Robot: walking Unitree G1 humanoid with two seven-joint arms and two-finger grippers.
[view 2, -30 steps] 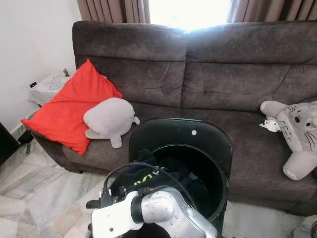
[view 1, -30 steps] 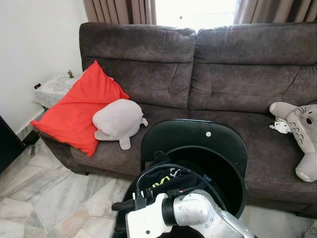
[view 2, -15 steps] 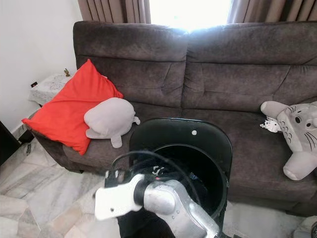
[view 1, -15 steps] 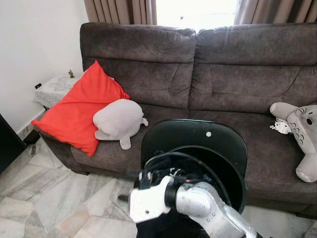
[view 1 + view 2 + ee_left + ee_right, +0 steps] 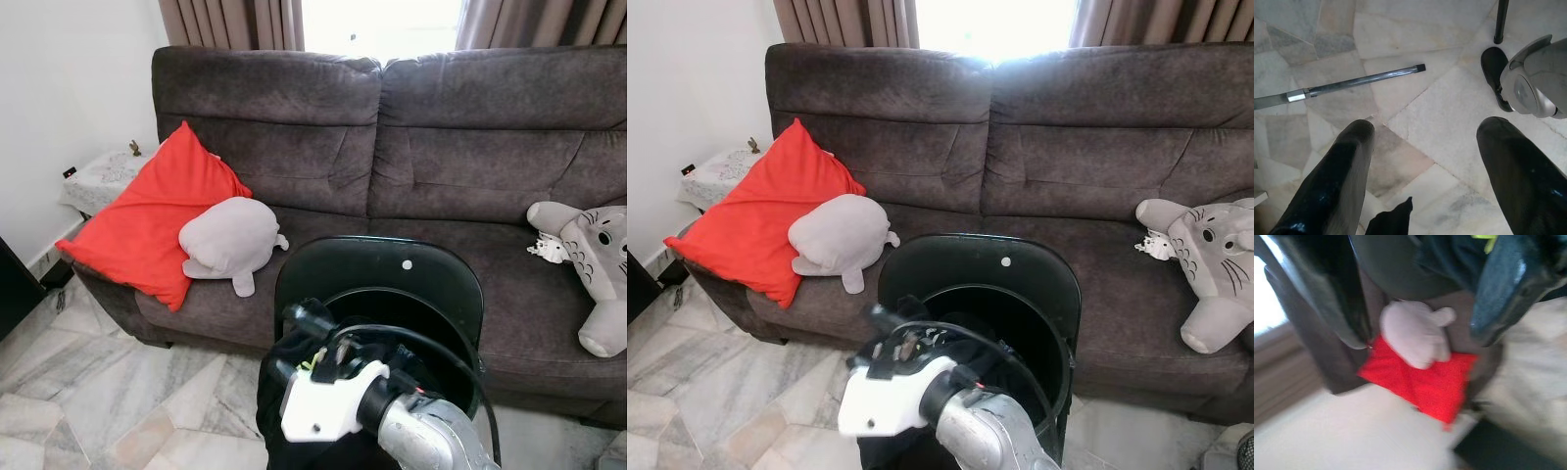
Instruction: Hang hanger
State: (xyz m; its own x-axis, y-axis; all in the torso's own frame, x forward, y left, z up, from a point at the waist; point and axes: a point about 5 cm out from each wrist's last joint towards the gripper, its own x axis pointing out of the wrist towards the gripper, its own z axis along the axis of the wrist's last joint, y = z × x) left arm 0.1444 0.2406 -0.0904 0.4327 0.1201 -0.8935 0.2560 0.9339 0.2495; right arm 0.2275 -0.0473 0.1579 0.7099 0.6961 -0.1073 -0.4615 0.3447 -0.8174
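Red cushion (image 5: 149, 223) leans on the left end of the dark brown sofa (image 5: 451, 166), with a grey round plush (image 5: 231, 241) lying against its right side. Small side bench (image 5: 93, 176) with a lace cloth stands left of the sofa by the white wall. Black chair (image 5: 387, 279) with a solid back and a round black bin before it stand in front of the sofa's middle, on the marble floor (image 5: 108, 401). Right gripper (image 5: 312, 338) sits low in front of the chair at its left edge, its white wrist block below it; fingers are apart and not holding the dark clothing (image 5: 294, 392) with a yellow-green tag, which lies over the rim of the bin. No hanger can be made out in the garment bundle, so I cannot tell where it is. Right wrist view is blurred: dark fabric close up, red cushion and grey plush beyond. Grey cat-like plush (image 5: 588, 250) lies on the right end of the sofa seat. Left gripper (image 5: 1422, 171) hangs over the marble floor, fingers (image 5: 1337, 181) spread apart and holding nothing; a grey metal rod (image 5: 1347, 84) lies on the floor beyond them
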